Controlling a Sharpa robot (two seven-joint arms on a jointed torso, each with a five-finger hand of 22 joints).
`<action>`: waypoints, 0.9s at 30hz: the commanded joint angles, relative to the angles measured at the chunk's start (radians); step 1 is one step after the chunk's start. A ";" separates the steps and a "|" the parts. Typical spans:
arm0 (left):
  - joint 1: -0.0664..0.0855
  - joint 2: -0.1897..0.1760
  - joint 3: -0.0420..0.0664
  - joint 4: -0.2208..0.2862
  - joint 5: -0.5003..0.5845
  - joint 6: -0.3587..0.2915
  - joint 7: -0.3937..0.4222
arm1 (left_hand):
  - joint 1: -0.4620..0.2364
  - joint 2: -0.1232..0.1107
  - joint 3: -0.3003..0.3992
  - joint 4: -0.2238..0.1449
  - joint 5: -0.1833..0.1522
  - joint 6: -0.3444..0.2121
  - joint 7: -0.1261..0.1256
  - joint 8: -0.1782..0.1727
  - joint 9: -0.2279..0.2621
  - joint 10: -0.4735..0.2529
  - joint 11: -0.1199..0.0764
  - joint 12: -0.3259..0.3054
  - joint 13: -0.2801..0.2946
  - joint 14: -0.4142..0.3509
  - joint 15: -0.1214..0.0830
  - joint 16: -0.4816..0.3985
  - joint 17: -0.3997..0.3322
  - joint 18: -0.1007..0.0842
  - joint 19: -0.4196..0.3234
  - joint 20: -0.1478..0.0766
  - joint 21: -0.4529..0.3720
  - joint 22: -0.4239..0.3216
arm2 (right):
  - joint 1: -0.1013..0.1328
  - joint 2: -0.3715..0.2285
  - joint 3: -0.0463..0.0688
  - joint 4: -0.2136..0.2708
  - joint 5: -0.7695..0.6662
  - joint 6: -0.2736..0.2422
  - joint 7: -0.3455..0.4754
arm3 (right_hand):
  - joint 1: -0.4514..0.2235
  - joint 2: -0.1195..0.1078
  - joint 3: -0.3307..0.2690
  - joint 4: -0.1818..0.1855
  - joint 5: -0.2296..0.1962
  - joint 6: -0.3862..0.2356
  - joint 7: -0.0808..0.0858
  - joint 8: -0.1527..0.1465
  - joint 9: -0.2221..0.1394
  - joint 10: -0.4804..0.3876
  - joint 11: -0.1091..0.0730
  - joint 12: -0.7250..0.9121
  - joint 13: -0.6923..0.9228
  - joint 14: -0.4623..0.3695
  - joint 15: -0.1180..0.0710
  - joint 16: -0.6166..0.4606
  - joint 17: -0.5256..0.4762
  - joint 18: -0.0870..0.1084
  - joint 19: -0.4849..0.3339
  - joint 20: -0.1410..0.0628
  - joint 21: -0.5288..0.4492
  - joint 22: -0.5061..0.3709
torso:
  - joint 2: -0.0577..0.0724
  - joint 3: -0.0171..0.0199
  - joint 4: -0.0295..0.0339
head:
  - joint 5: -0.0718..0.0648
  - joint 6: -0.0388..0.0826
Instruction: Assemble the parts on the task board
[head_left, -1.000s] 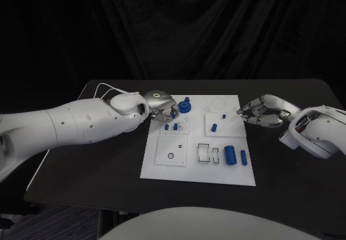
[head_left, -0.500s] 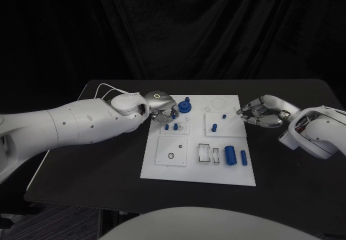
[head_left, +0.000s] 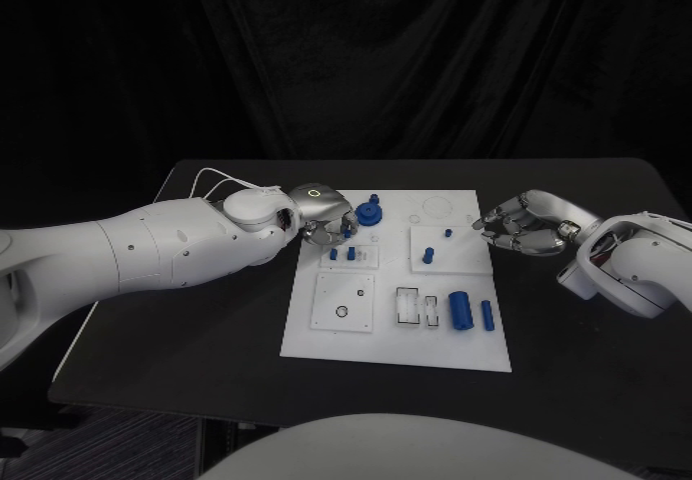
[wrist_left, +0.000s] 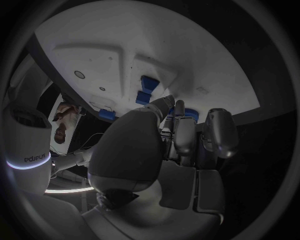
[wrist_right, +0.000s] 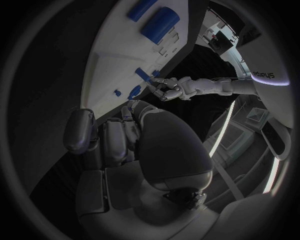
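Head view: white rectangular task board (head_left: 320, 340) mid-worktop; left hand (head_left: 326, 222) over its far-left corner, fingers beside the round blue knob part (head_left: 371, 214), grip hidden; short blue pegs (head_left: 343, 254) stand nearby, while a blue cylinder (head_left: 460, 309) and thin blue bar (head_left: 488, 315) lie loose near the right edge, so much seems left. Left wrist view: fingers (wrist_left: 182, 134) curl toward blue pieces, hold indiscernible. Right wrist view: right hand (wrist_right: 125, 135) curled, holding nothing, off the board's right edge.

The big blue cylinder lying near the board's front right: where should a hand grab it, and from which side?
Take the large blue cylinder across its round middle, coming from above. It lies on its side on the white task board, long axis running front to back, so fingers can close on its left and right flanks; the slim blue rod crowds its right.
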 joint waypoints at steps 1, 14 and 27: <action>-0.003 0.002 0.000 -0.001 -0.003 0.020 -0.005 | -0.010 -0.004 0.002 -0.002 -0.012 -0.025 -0.005 -0.011 -0.008 0.001 0.005 -0.010 -0.006 -0.010 0.004 -0.008 -0.008 0.018 -0.013 0.001 -0.012 0.146 | -0.003 0.000 0.001 -0.001 0.000 0.007 -0.015 | -0.008 -0.005 0.005 0.000 0.005 0.000 0.004 0.000 -0.002 -0.003 0.003 -0.002 -0.001 0.004 0.002 -0.007 -0.001 0.016 0.001 -0.002 -0.006 0.034 | 0.000 0.0003 -0.0001 | 0.001 0.000; -0.003 -0.002 0.000 -0.003 -0.003 0.000 -0.019 | -0.024 -0.029 -0.007 0.008 -0.071 -0.206 -0.055 -0.012 -0.091 -0.036 0.023 -0.052 -0.028 -0.023 0.016 -0.033 -0.044 0.020 -0.015 0.012 -0.036 0.144 | -0.003 0.002 0.001 -0.002 0.000 0.012 -0.016 | -0.008 -0.004 0.007 -0.002 0.005 0.004 0.003 0.002 -0.001 -0.003 0.003 -0.002 -0.001 0.004 0.002 -0.007 -0.001 0.017 0.000 -0.002 -0.007 0.034 | 0.000 0.0001 0.0001 | 0.002 0.000; -0.004 -0.058 0.000 0.011 -0.003 -0.105 -0.057 | -0.024 -0.035 -0.017 0.013 -0.074 -0.283 -0.051 -0.009 -0.140 -0.043 0.030 -0.065 -0.042 -0.027 0.021 -0.040 -0.055 0.023 -0.019 0.014 -0.055 0.141 | -0.002 -0.012 0.001 0.011 0.000 0.009 -0.029 | -0.010 -0.008 0.008 -0.005 0.004 0.007 0.002 0.004 0.000 -0.004 0.002 -0.004 -0.006 0.012 0.000 0.011 0.027 0.010 0.014 -0.002 0.020 0.050 | 0.000 -0.0005 0.0001 | 0.011 0.000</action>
